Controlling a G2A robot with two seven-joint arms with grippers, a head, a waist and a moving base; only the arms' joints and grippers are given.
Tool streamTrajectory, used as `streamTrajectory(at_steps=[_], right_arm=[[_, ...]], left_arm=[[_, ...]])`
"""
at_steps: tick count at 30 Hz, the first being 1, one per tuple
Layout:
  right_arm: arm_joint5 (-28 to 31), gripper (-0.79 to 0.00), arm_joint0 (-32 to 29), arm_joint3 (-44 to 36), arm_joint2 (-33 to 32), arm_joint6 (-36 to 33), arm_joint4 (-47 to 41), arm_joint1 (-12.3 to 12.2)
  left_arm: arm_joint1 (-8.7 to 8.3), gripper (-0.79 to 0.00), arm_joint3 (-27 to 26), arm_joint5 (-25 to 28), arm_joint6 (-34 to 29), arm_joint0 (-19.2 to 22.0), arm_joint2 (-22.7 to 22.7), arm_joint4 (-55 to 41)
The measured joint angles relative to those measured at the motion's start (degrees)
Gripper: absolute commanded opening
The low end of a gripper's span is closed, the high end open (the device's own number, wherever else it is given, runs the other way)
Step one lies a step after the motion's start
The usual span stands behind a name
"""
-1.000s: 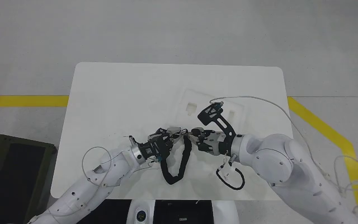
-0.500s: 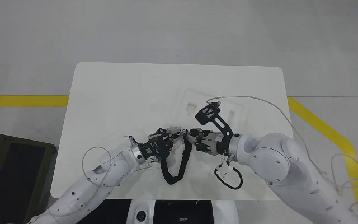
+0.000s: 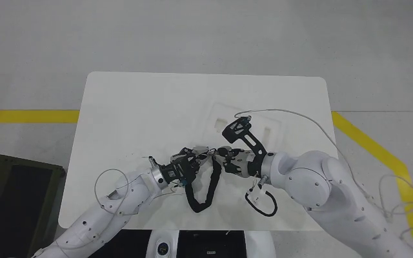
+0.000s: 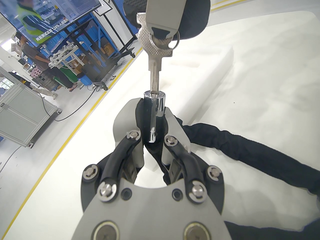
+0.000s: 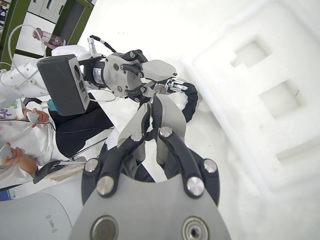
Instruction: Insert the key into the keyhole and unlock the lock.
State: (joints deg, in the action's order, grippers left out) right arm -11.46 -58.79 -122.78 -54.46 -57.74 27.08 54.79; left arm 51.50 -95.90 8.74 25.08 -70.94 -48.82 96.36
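My left gripper (image 4: 152,116) is shut on the chrome cylinder of the lock (image 4: 155,101), whose black fabric-covered chain (image 4: 250,151) trails over the table. The silver key (image 4: 155,58) points straight at the keyhole, its tip just entering the cylinder's end face. My right gripper (image 5: 153,106) is shut on the key's head. In the top view both grippers meet near the table's front middle, the left gripper (image 3: 197,157) facing the right gripper (image 3: 222,159), with the chain (image 3: 206,187) looping toward the front edge.
A white foam tray (image 3: 258,122) with rectangular recesses lies just behind the grippers. A black cable loop (image 3: 261,200) hangs by the right arm. The white table (image 3: 129,116) has open surface to the left and back.
The right arm's wrist has shifted slightly left toward the lock, bringing the key closer to the cylinder. The left arm has stayed still.
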Motion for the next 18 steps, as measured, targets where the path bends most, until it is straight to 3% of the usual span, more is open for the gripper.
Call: streamTrajectory(at_steps=[12, 14, 15, 17, 18], right_arm=[[-0.4, -0.782, 1.1, 2.0, 1.4, 0.0, 0.5, 0.9], [-0.4, -0.431, 1.2, 2.1, 1.4, 0.0, 0.5, 1.0], [-0.3, -0.394, 1.2, 2.2, 1.4, 0.0, 0.5, 1.0], [-0.1, -0.111, 1.2, 2.2, 1.3, 0.0, 0.5, 1.1], [0.0, -0.068, 1.2, 2.2, 1.2, -0.1, 0.4, 1.1]], left_arm=[[0.00, -0.785, 0.0, 0.0, 0.0, 0.0, 0.0, 0.0], [0.00, -0.785, 0.0, 0.0, 0.0, 0.0, 0.0, 0.0], [0.00, -0.785, 0.0, 0.0, 0.0, 0.0, 0.0, 0.0], [0.01, -0.785, 0.0, 0.0, 0.0, 0.0, 0.0, 0.0], [0.00, -0.785, 0.0, 0.0, 0.0, 0.0, 0.0, 0.0]])
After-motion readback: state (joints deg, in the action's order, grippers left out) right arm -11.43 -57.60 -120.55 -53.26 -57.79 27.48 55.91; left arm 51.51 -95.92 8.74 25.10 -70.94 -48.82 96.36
